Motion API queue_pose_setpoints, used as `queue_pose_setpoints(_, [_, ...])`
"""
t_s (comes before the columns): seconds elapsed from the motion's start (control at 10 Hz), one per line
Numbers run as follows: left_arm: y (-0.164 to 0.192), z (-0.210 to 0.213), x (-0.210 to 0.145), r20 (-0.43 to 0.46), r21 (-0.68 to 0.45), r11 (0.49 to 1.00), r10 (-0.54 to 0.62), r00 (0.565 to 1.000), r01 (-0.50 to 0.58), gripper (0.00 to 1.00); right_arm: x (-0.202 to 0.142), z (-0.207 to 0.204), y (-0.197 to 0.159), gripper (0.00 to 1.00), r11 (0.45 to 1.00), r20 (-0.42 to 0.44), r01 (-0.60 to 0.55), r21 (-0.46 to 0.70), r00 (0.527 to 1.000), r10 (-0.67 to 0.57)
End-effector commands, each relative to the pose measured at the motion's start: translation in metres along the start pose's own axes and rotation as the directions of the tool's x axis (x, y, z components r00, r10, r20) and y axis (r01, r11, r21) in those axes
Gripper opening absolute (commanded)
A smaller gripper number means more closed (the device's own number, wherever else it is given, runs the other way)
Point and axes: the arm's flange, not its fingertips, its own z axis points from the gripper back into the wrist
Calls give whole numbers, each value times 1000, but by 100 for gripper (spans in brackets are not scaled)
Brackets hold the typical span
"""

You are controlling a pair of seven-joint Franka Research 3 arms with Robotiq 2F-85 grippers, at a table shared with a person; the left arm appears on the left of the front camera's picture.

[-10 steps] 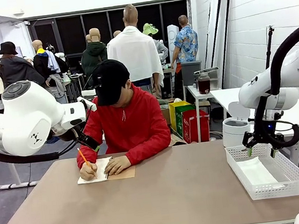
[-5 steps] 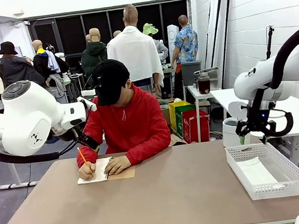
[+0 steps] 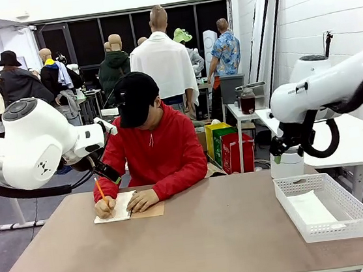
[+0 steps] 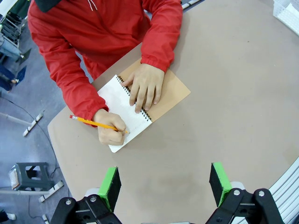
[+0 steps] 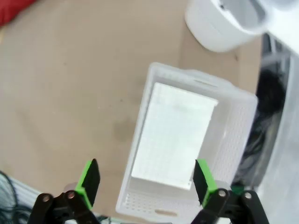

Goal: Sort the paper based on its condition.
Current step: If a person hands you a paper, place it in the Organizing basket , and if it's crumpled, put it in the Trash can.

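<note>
Tan tabletop (image 3: 213,237) carries a white mesh basket (image 3: 339,228) at its right, where one plain white sheet of paper (image 5: 173,135) lies flat and smooth. Above it the right fingers (image 5: 88,179) hang spread wide and empty; the left fingers (image 4: 110,184), also spread, hover near a person's notebook (image 4: 117,100).

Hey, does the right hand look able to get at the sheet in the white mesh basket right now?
Probably yes: the right hand hangs open above the basket, and the sheet lies flat inside with nothing over it.
</note>
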Motion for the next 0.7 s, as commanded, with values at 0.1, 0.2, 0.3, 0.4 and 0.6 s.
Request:
queue_pose_setpoints(0.1, [0,1,0,1,1,1000,-1,1000,1,100,-28,-3,22,100,981,169,-191,46,969,180])
queue_pose_setpoints(0.2, [0,1,0,1,1,1000,-1,1000,1,100,-28,-3,30,100,966,204,-251,63,951,234])
queue_pose_setpoints(0.3, [0,1,0,1,1,1000,-1,1000,1,100,-28,-4,36,100,954,225,-289,75,937,267])
queue_pose_setpoints(0.4, [0,1,0,1,1,1000,-1,1000,1,100,-30,-4,37,100,952,228,-291,92,937,264])
queue_pose_setpoints(0.6, [0,1,0,1,1,1000,-1,1000,1,100,-23,3,42,100,971,182,-239,19,956,232])
